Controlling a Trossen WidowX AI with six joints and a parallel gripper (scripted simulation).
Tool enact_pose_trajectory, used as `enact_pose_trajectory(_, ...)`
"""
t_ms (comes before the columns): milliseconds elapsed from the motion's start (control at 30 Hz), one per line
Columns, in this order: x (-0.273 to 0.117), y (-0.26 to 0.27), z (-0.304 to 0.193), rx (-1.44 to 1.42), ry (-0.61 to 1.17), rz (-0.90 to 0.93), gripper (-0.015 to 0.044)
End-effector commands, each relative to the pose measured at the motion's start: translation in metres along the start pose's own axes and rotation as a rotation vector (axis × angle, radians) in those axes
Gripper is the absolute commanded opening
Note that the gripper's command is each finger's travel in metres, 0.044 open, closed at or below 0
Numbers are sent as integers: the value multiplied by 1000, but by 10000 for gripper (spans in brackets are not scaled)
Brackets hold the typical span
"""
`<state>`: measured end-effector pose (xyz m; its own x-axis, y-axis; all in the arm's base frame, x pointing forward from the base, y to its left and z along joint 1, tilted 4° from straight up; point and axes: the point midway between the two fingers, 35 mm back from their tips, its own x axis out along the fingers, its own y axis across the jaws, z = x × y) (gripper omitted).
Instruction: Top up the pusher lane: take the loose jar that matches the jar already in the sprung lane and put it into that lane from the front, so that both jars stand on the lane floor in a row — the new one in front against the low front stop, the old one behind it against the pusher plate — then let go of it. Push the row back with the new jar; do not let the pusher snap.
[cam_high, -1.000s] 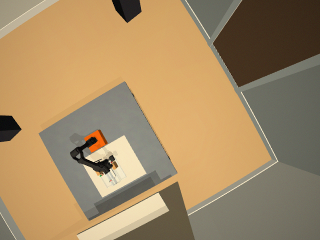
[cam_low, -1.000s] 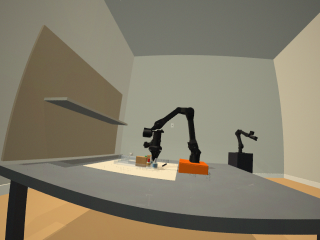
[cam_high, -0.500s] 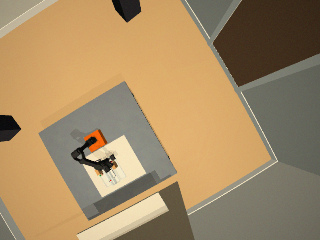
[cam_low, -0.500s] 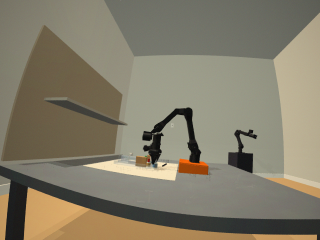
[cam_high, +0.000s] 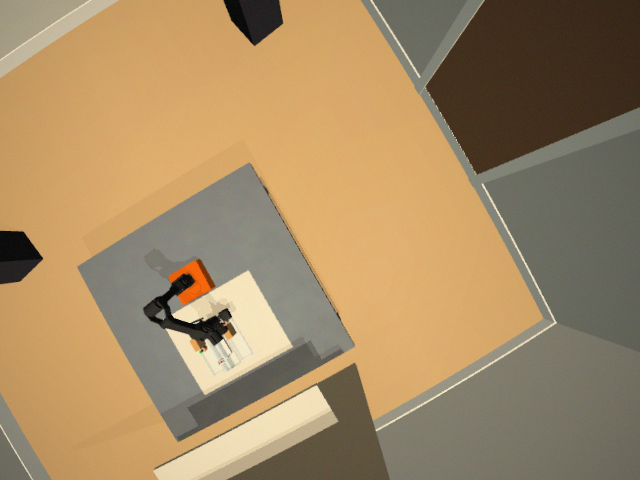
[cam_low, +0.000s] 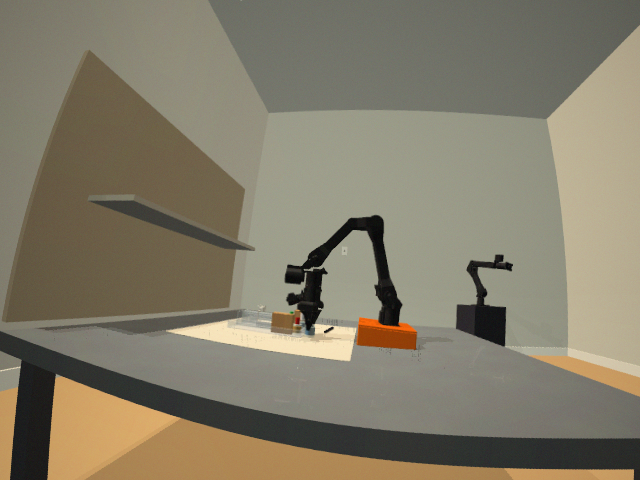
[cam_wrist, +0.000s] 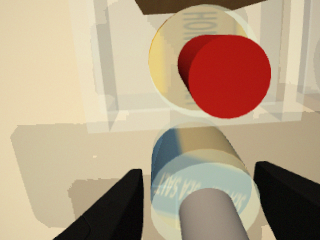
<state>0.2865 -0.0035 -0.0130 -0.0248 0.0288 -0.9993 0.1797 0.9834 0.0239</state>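
Top: gripper (cam_high: 219, 334) (cam_low: 309, 329) (cam_wrist: 199, 175) is at the end of the clear lane tray (cam_high: 251, 353) (cam_low: 235, 322) (cam_wrist: 100, 125) nearer the robot base; fingertips and target hidden by the arm. Exterior: fingers point down just outside that same end of the tray, at the blue-labelled SEA SALT jar (cam_low: 312, 331) (cam_wrist: 205, 175). Wrist: SEA SALT jar sits outside the tray's front wall, upright, long axis roughly along the approach; honey jar (cam_low: 296, 327) (cam_wrist: 160, 55) is just inside that wall. Fingers about half open, flanking SEA SALT; can't tell if both pads touch, so no confirmed hold. Likely next: finish squeeze, lift straight up, clear of the honey jar. Match with the lane's jar unconfirmed here.
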Motion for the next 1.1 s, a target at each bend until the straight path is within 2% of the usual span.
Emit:
enact_pose_trajectory(0,2,0,-2,0,6,3,138)
enact_pose_trajectory(133,2,0,-2,0,6,3,111)
enact_pose_trajectory(267,-2,1,-2,-3,10,7,6)
enact_pose_trajectory(300,-4,1,-1,-6,12,9,0)
enact_pose_trajectory(500,-25,2,1,-22,29,28,0)
enact_pose_trajectory(667,-21,16,-19,-94,93,32,0)
enact_pose_trajectory(1067,-87,6,5,-24,20,11,0)
